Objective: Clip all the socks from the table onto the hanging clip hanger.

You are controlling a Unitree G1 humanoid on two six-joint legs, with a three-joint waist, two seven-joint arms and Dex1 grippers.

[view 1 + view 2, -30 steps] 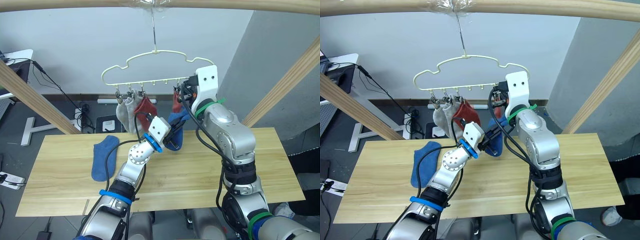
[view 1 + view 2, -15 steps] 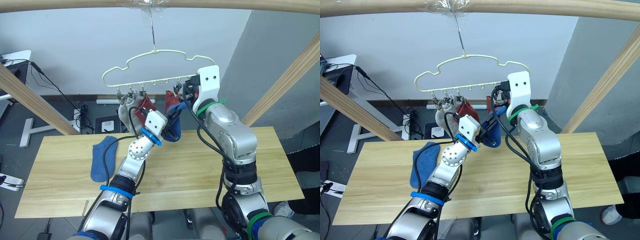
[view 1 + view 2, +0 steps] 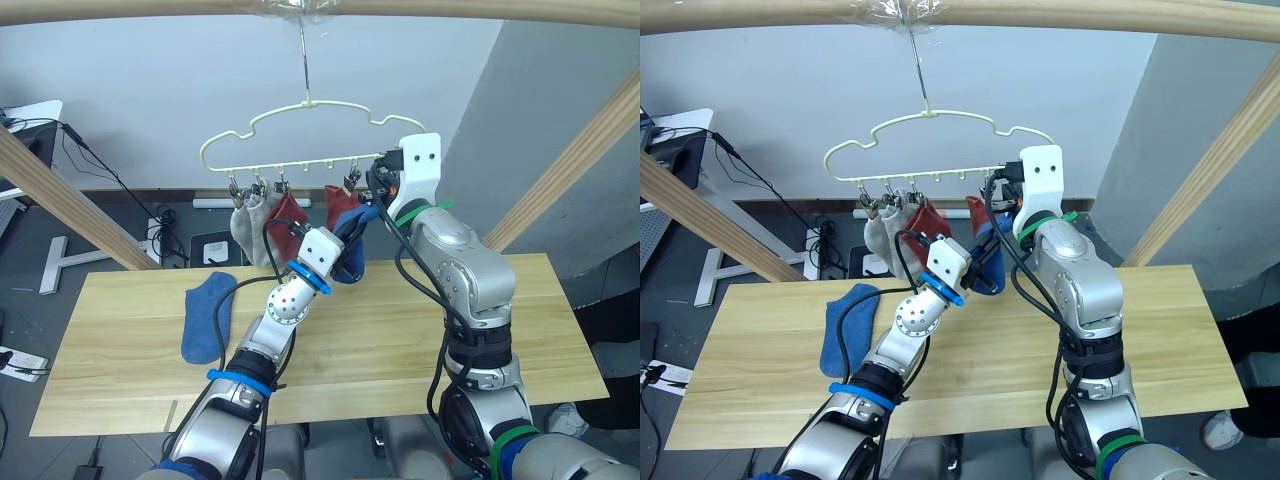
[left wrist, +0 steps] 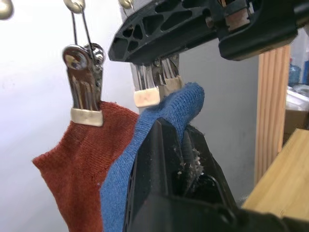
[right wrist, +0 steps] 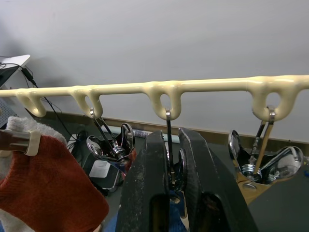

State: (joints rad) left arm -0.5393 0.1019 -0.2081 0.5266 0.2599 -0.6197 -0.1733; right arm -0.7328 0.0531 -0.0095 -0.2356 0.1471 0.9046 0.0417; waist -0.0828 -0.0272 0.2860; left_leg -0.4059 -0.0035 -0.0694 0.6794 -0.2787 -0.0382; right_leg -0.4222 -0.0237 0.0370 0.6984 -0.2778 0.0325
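Left wrist view: the left gripper [image 4: 186, 145] is pinching a blue sock [image 4: 145, 145] up beside a clipped rust-red sock [image 4: 77, 159]. The right gripper [image 5: 168, 169] is squeezing a metal clip [image 5: 170, 166] on the clip hanger [image 3: 300, 130], while another blue sock [image 3: 205, 315] is lying flat on the table [image 3: 400, 330].

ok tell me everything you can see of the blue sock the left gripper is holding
The blue sock is soft knit fabric, held up just under the clip hanger, beside a clipped rust-red sock. The left gripper is shut on it near its upper edge, which touches a metal clip that the right gripper is squeezing. The rest hangs down.
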